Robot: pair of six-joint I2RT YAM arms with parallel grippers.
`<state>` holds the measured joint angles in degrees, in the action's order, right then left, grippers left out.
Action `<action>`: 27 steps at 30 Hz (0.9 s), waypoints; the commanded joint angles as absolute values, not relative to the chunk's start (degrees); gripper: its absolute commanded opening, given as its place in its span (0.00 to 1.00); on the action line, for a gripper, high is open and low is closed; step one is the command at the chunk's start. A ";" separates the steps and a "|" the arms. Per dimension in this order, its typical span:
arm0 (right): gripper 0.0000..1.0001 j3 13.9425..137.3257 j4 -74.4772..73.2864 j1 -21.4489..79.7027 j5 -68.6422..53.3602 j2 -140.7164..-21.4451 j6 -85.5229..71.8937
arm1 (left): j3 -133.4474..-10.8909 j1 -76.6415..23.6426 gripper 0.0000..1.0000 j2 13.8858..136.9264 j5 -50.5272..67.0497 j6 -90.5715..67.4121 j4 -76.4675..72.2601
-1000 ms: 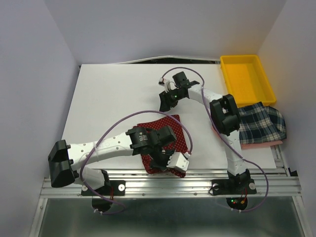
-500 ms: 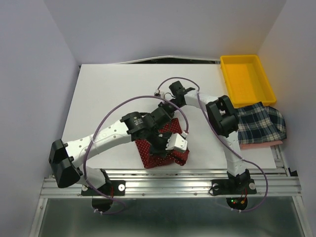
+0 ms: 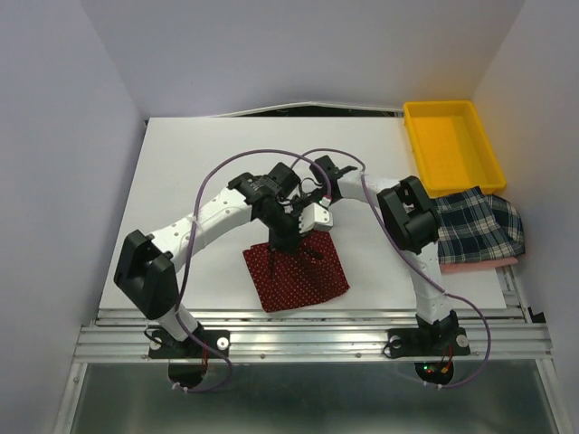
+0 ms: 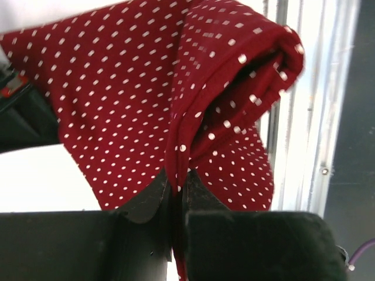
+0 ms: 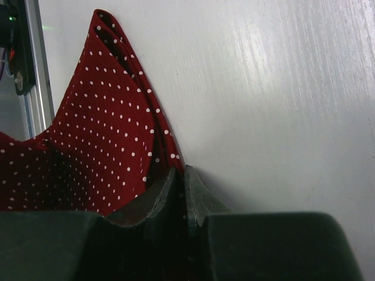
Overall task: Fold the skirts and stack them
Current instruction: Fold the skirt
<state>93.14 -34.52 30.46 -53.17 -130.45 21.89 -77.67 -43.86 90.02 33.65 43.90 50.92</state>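
Note:
The dark red skirt with tiny white dots lies near the table's front edge, and part of it is lifted. My left gripper is over its far edge. In the left wrist view that gripper is shut on a bunched fold of the red skirt, which hangs from the jaws. My right gripper is close beside the left one. It is shut at the edge of the red skirt, low over the table. The plaid skirt lies at the right, away from both grippers.
A yellow tray stands at the back right corner. The plaid skirt rests on a pink cloth near the table's right edge. The metal rail runs along the front. Purple cables arch over both arms.
My left gripper has carried the red skirt's near edge back toward the far edge. My right gripper has come from the table's middle to the skirt and has closed.

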 commanded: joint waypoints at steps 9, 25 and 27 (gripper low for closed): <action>0.18 90.35 -36.91 31.03 -48.95 -130.61 24.43 | -79.10 -37.97 0.01 98.61 32.34 44.20 41.75; 0.31 90.35 -37.27 31.03 -47.29 -130.08 21.36 | -81.74 -28.83 0.54 100.37 29.62 44.30 38.76; 0.37 90.26 -37.26 30.50 -46.85 -129.38 19.43 | -82.79 -27.95 0.56 98.97 29.71 44.82 39.46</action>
<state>92.68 -35.05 30.48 -54.11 -130.06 20.67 -78.91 -29.95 103.39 30.24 43.75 39.09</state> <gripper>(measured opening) 0.335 0.543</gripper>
